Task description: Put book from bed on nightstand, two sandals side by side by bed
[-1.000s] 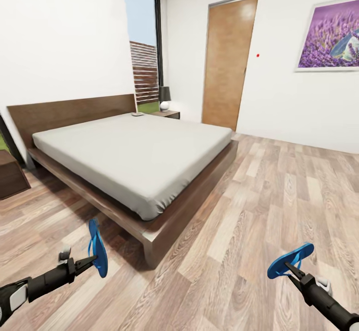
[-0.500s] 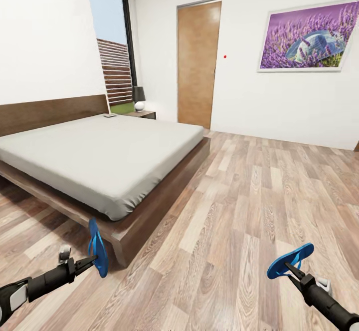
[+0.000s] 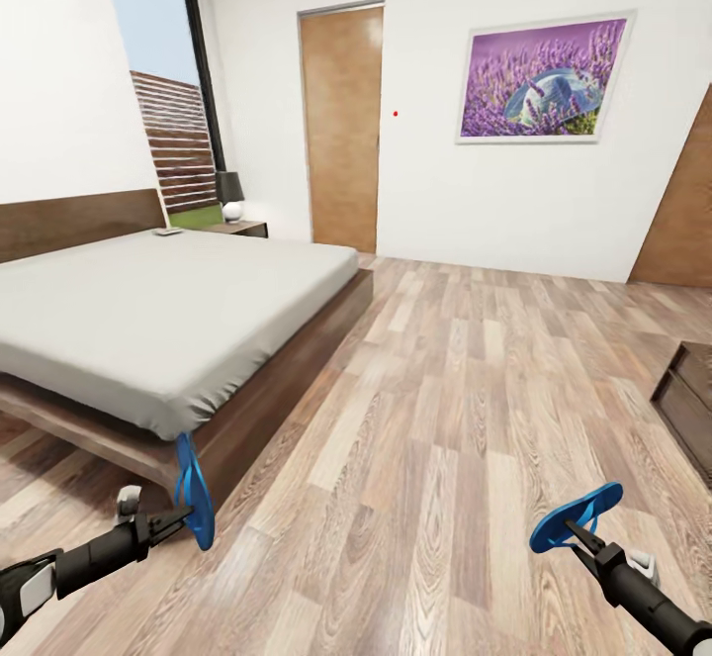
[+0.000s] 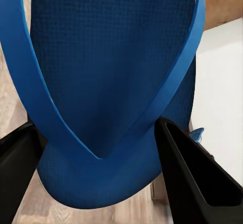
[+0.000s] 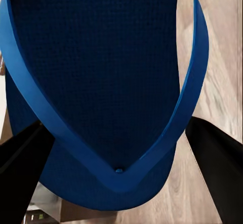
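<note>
Head view puts the left gripper (image 3: 181,517) low at the near left, clamped on a blue sandal (image 3: 193,491) that stands on edge with its long axis near vertical, just in front of the bed (image 3: 148,310) corner. At the near right, the right gripper (image 3: 578,534) is closed on the other sandal (image 3: 577,515), whose long axis tilts up toward the far right above the wood floor (image 3: 445,419). Far left on the mattress by the headboard lies a small flat object, likely the book (image 3: 166,233), with a nightstand (image 3: 242,229) just beyond.
</note>
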Controlling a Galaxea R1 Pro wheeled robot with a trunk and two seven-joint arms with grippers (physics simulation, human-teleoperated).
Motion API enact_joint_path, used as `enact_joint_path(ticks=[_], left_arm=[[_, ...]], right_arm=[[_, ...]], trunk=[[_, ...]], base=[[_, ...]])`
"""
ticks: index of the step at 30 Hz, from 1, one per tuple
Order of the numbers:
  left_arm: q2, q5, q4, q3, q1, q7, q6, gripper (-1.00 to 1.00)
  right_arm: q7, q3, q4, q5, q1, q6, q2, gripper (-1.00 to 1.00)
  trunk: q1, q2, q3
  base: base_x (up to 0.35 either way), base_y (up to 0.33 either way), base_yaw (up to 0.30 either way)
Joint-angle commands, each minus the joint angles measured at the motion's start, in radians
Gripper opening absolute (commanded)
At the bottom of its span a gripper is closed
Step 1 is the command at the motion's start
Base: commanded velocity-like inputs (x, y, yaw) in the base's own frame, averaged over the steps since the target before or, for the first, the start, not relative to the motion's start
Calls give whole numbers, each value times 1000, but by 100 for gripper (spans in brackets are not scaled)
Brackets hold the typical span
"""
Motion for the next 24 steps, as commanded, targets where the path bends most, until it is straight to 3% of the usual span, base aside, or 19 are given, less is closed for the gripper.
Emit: enact_joint_path(ticks=[1,13,24], left_arm=[[0,8,0,-4,-1,-4,10,-100],[0,8,0,-4,-1,-3,10,-100],[0,8,0,-4,-1,-3,10,-100]], right_arm=[[3,-7,0,-2,-1,11,0,-100],[4,-8,1,-2,-1,12,0,-100],[12,-9,1,-3,-1,13,0,-100]], trunk=[[0,0,-1],[0,0,-1],[0,0,-1]], base=[[-15,-213,-45],[8,-230,-8],[163,-229,-22]])
